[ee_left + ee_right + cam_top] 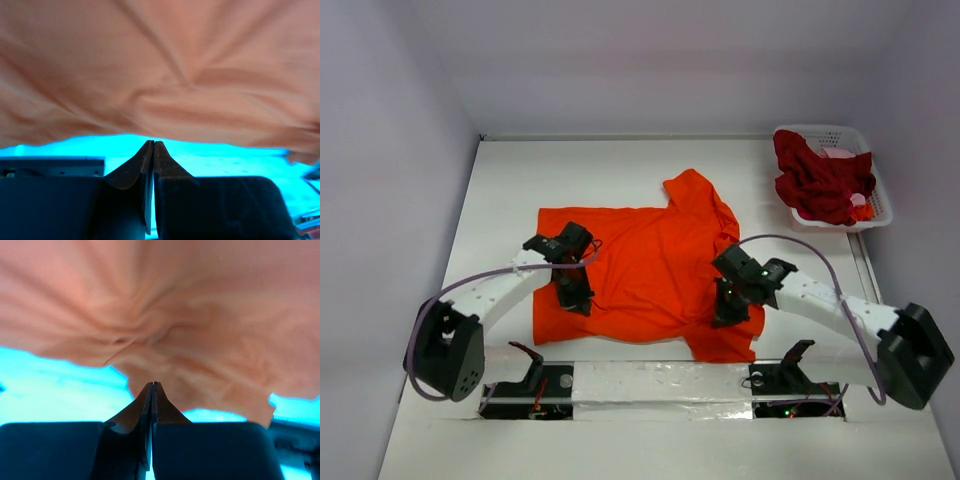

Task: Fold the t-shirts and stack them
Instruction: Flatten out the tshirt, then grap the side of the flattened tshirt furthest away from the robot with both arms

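My left claw was down on the near left part of the bright orange-red t-shirt, which lay spread across the middle of the table with one sleeve pointing toward the far side. In my left wrist view that claw was pressed together, its tips just short of the shirt's wrinkled hem, with a strip of bare table showing between them. My right claw sat on the near right part of the same shirt, close to its near right corner. In my right wrist view it was pressed together too, its tips right at the edge of the bunched cloth; I could not tell whether any fabric was caught there. The dark crimson t-shirt lay crumpled in the white basket at the far right corner, with pink cloth beside it.
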`<state>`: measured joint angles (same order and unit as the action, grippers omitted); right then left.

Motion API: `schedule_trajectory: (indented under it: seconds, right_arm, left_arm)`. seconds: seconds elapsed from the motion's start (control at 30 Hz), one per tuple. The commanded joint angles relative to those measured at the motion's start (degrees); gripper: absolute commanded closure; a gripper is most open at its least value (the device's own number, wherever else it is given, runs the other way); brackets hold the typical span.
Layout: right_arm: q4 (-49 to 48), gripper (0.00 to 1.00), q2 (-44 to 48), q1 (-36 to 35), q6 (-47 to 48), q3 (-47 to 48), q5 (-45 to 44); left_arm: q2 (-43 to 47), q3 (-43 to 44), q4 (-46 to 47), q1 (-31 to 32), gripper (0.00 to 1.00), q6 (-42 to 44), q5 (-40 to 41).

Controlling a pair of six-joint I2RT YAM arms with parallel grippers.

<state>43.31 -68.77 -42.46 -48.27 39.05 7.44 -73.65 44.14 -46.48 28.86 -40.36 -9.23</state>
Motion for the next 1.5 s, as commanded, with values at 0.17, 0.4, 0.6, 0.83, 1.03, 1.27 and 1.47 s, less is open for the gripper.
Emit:
schedule_trajectory:
  seconds: [0.17,0.4,0.6,0.83,1.03,1.27,1.47]
  right_arm:
    - [8.8,0.59,3.75,-0.52,6.51,29.56,-11.9]
    - [8.9,0.31,-22.78,8.42,16.8,55.06,-17.29]
    - [11.17,0.3,-49.32,21.25,24.71,79.73,-17.11]
    - [12.0,0.26,-67.19,29.87,24.28,107.99,-4.83]
    - [8.55,0.27,-72.46,32.7,23.23,111.42,6.52]
    - [7.14,0.29,-76.95,32.7,20.85,112.12,16.63]
    - [10.56,0.3,-78.44,32.0,21.99,110.1,10.07]
  left_arm:
    - [2.55,25.44,-2.49,0.23,0.72,1.51,8.61]
    - [-8.87,32.58,12.71,-6.62,0.12,3.53,15.63]
    - [-21.35,37.86,20.1,-13.99,0.03,8.01,24.77]
    - [-26.19,41.11,26.26,-23.57,0.02,10.48,24.36]
    - [-28.48,43.4,27.32,-25.52,0.06,11.96,21.54]
    - [-29.71,42.17,28.72,-26.05,0.08,13.46,16.8]
    - [-30.68,42.08,28.81,-27.71,0.08,14.52,14.77]
